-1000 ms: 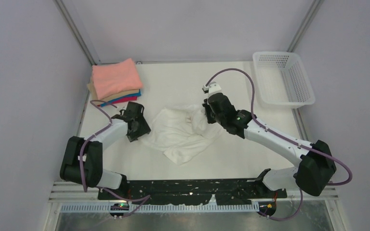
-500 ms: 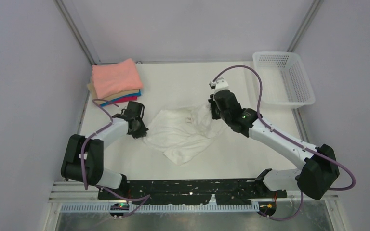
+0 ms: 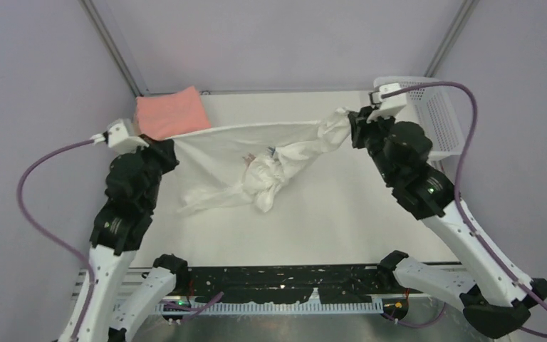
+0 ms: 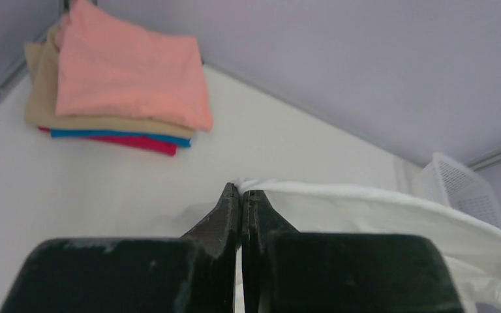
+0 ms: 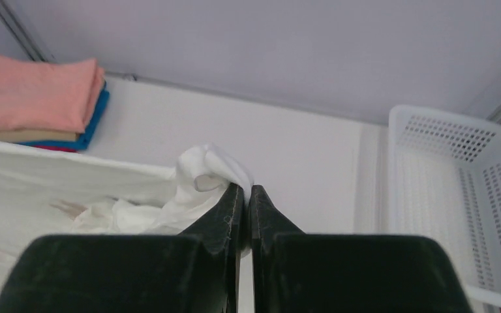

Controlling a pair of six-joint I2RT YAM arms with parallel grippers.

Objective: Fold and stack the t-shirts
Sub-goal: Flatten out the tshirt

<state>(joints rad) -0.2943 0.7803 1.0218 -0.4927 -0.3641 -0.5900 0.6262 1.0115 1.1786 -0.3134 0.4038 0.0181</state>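
Pale walls and a white table (image 3: 356, 214) are making this one hard to read, since the white t-shirt (image 3: 221, 153) is nearly the same colour. Anyway, the left gripper (image 4: 241, 190) is pressing its jaws together on an edge of the cloth, and the right gripper (image 5: 242, 189) is pinching a bunched bit the same way. Between the two pairs of jaws the top edge is running taut. The rest is hanging below them in a twisted clump, with the lowest folds seemingly dragging on the table.

So it's behaving like thin, light, floppy cotton with no stiffness at all, and it's probably going to slip out of a shallow pinch. I'm guessing the better holds are shoulder seams or hem corners, not a wad.

Beyond the left jaws the folded tees (image 4: 124, 85) are sitting in a stack, and the basket (image 5: 456, 169) is sitting off to the right of the right jaws.
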